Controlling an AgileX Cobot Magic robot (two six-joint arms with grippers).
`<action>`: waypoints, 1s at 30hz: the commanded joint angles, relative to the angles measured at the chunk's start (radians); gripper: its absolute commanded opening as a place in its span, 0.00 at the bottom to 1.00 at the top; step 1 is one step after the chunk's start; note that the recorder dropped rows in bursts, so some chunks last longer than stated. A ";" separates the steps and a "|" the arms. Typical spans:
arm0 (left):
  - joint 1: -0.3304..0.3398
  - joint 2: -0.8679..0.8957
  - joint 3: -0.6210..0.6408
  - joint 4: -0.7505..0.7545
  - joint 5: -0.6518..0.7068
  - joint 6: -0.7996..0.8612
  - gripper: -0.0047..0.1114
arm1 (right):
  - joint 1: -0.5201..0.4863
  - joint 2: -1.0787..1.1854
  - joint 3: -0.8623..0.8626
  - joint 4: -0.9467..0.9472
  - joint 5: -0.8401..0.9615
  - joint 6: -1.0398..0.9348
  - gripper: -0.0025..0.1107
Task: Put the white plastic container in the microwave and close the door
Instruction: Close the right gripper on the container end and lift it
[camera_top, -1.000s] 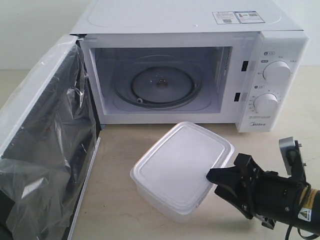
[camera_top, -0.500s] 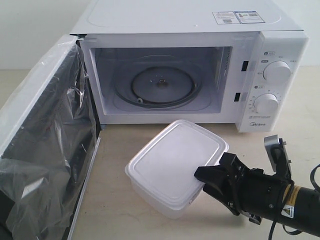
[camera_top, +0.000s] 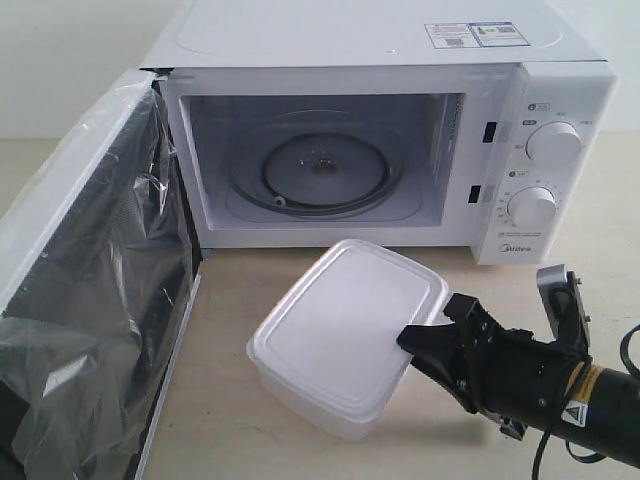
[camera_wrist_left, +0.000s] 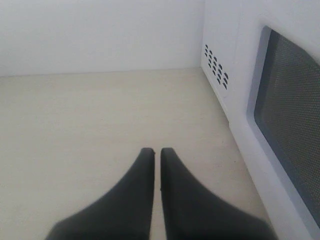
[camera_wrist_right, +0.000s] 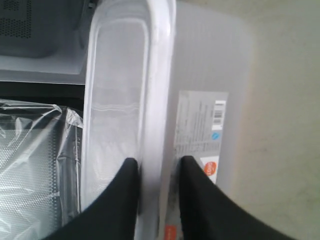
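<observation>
Right tool (camera_top: 420, 345) is closing on the white plastic container (camera_top: 340, 330): in the right wrist view one finger (camera_wrist_right: 125, 200) lies on the lid and the other under the rim against the side wall, so the grip will be on the rim of the right-hand long side. The container is on or just above the table (camera_top: 230, 400) in front of the microwave (camera_top: 400, 60), near and a little right of the cavity centre. Its long axis runs near-left to far-right, skewed to the opening. Judgement: it needs a push far and slightly left, with some squaring up, to land on the turntable (camera_top: 320, 170). I cannot tell whether the base is off the table. The tub is translucent white with rounded corners, a flat rimmed lid, and a printed label on the side wall being gripped. The door (camera_top: 90, 280) stands wide open at left, loose film over it. Left tool (camera_wrist_left: 156, 151) is closed on nothing, beside the door's outer face, and is the nearer one for closing.
</observation>
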 joint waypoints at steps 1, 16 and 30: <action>0.001 -0.003 0.003 -0.005 -0.003 -0.006 0.08 | 0.005 0.002 -0.023 -0.010 0.001 -0.006 0.09; 0.001 -0.003 0.003 -0.005 -0.003 -0.006 0.08 | 0.005 0.002 -0.019 -0.010 0.001 -0.016 0.07; 0.001 -0.003 0.003 -0.005 -0.003 -0.006 0.08 | 0.019 -0.051 0.012 0.041 0.001 -0.012 0.02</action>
